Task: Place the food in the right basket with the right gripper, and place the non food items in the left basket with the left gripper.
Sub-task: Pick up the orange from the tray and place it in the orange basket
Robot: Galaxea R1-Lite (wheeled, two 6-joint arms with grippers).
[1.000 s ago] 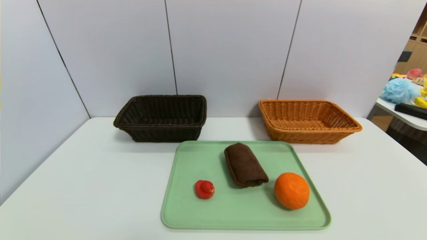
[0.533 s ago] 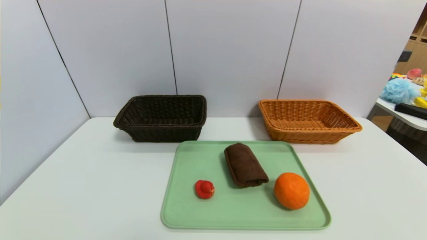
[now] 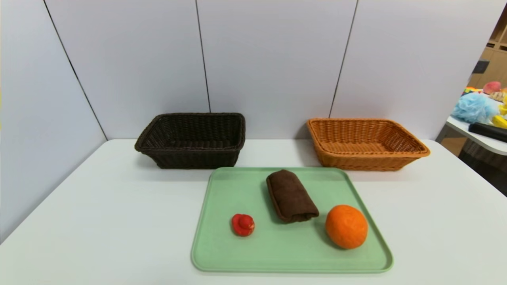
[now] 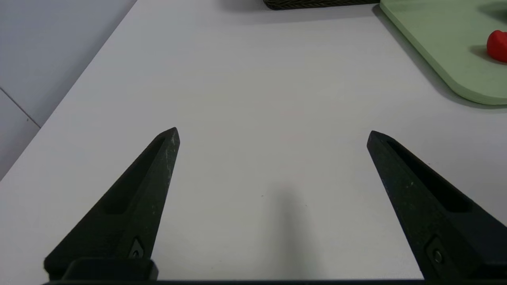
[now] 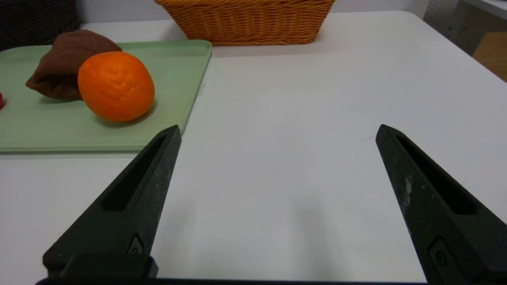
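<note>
White counter [image 3: 99,221] against pale panels. Green tray [image 3: 222,253] holds orange [image 3: 346,226], brown towel [image 3: 292,195], red toy [image 3: 243,225], untouched. Dark basket [image 3: 192,140] and tan basket [image 3: 364,144] behind, ready for sorting. Left gripper [image 4: 273,134] and right gripper [image 5: 277,132] low over counter flanking tray, jaws spread wide, holding nothing.

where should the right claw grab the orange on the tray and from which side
Grip the orange across its widest middle, coming from above. It sits free on the green tray, with a small gap to the brown towel on its left and bare tray on its other sides, so one finger likely fits each side. The right claw is open over bare table, empty.
</note>
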